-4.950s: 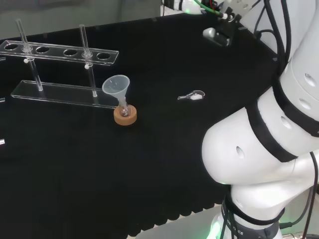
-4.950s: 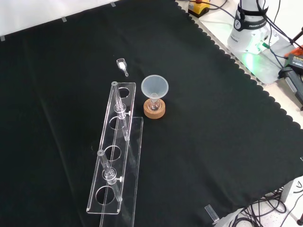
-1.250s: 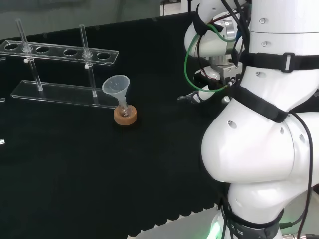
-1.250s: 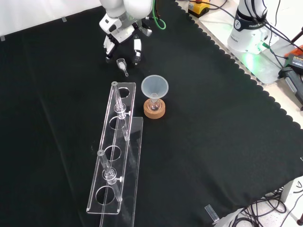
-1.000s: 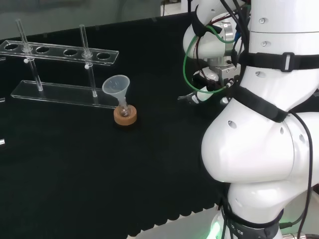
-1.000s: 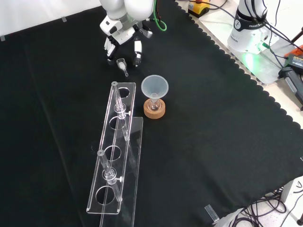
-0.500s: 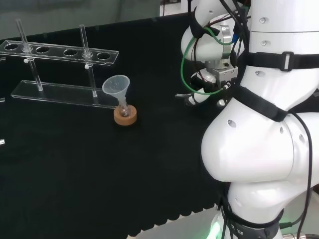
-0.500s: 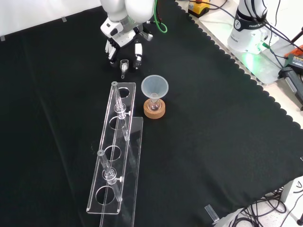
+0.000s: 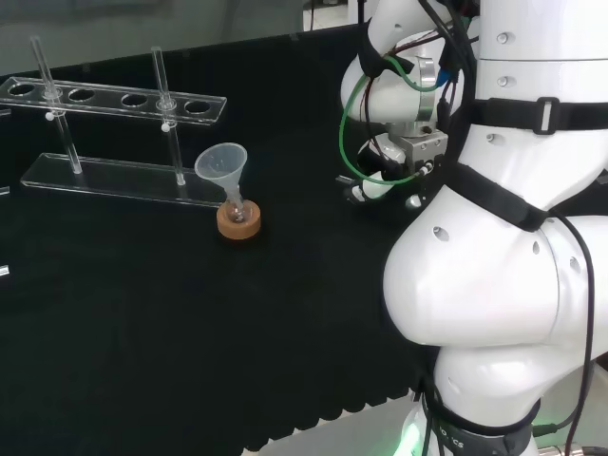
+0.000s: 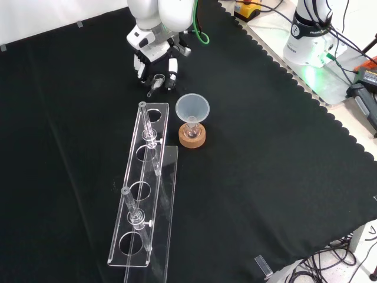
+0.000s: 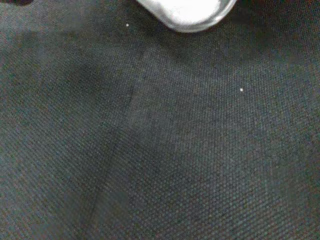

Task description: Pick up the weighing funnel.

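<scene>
Front view: hand (image 10: pixel 153 47) sits over the weighing funnel (image 10: pixel 158 78), approx 11 o'clock from the big funnel (image 10: pixel 192 108) and just off the 12 o'clock end of the tube rack (image 10: pixel 144 188). Fingers (image 10: pixel 172 66) are drawn in narrow, one set each side of the scoop body, and look closed on it. Its stem pokes out toward 7 o'clock, pointing at the rack. Can't tell whether it's off the desk (image 10: pixel 265 177) yet; if so, barely.

Head view: same spot, at 3 o'clock from the funnel on its cork ring (image 9: pixel 237 220), w/ a clear gap between them.

Handling, as a judgement: tiny clear piece, v. light, stiff, prob. glass or hard plastic, so slick and breakable. A smooth curved wall can squirt out of a pinch, esp. on cloth that gives no backstop. Best hold is across the wider scoop body, not the thin stem, which would likely twist or snap. Lift straight up and slow, and keep it level, since a pale patch in the scoop may be contents. Watch the rack's end when rising, as the stem points that way.
</scene>
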